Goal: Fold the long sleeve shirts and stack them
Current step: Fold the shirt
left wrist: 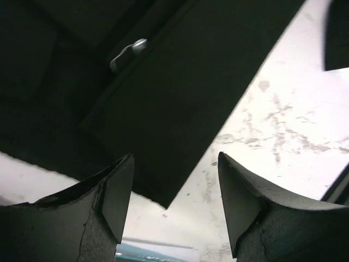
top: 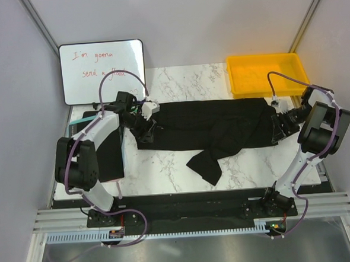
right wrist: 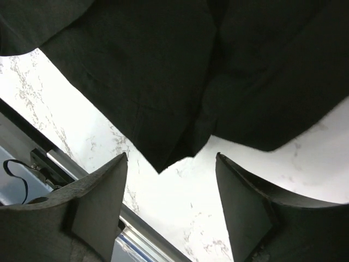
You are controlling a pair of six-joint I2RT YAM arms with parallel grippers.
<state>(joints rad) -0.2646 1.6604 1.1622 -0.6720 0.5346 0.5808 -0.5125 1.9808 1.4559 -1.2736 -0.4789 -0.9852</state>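
Top external view showed the white marbled desk [top: 183, 166] filling the middle of the frame, with both arms reaching in from 6 o'clock. The black long sleeve shirt [top: 222, 131] lay spread flat across the desk's centre, running from 9 o'clock to 3 o'clock. One sleeve trailed off its lower edge toward 6 o'clock and ended in a loose fold.

A whiteboard [top: 103, 70] with red handwriting leaned at 11 o'clock, past the desk's far edge. A flat black board [top: 108, 162] with a pale edge rested at 9 o'clock, partly beneath the left arm and just beside the shirt's end. A yellow bin [top: 266, 73] sat at 1 o'clock, near the shirt's far corner.

The left hand [top: 145, 130] hung over the shirt's 9 o'clock end. Its wrist view showed its fingers [left wrist: 117, 191] spread apart with nothing between them, and the cloth's straight edge lay at 12 o'clock of them over bare marble. The right hand [top: 279, 130] was at the shirt's 3 o'clock end. Its fingers [right wrist: 98, 202] were likewise apart and gripped nothing, and a pointed corner of the hem [right wrist: 163, 158] lay on the desk toward 12 o'clock, close to the left fingertip.

A small pale button [left wrist: 129, 53] showed on the cloth at 11 o'clock in the left wrist view.
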